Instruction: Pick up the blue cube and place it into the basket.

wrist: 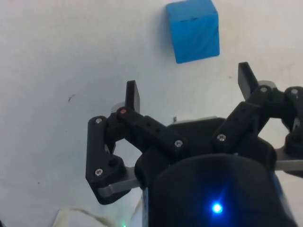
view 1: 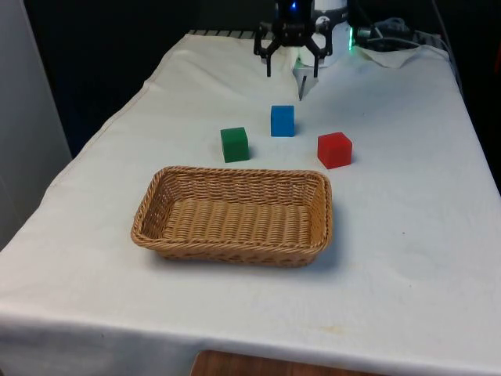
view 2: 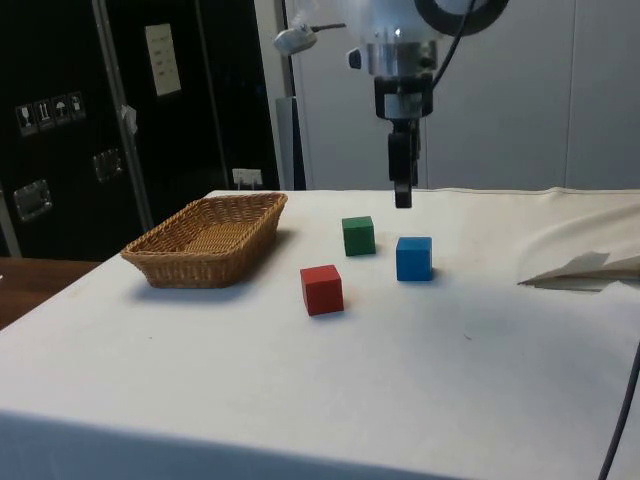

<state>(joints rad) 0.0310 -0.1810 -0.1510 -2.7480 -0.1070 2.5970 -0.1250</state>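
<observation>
The blue cube [view 1: 282, 121] [view 2: 414, 258] [wrist: 193, 30] stands on the white cloth, just beyond the basket's far side. The woven wicker basket [view 1: 243, 171] [view 2: 200, 268] lies near the middle of the table with nothing in it. My gripper [view 1: 292, 69] [view 2: 402, 195] [wrist: 189, 85] hangs open in the air, well above the cloth. It is a little past the blue cube on the robot's side. Nothing is between its fingers.
A green cube [view 1: 234, 144] [view 2: 358, 235] sits towards the front view's left of the blue one. A red cube [view 1: 334, 150] [view 2: 322, 289] sits towards the front view's right. A fold of white cloth [view 1: 391, 51] [view 2: 585, 268] lies at the far end.
</observation>
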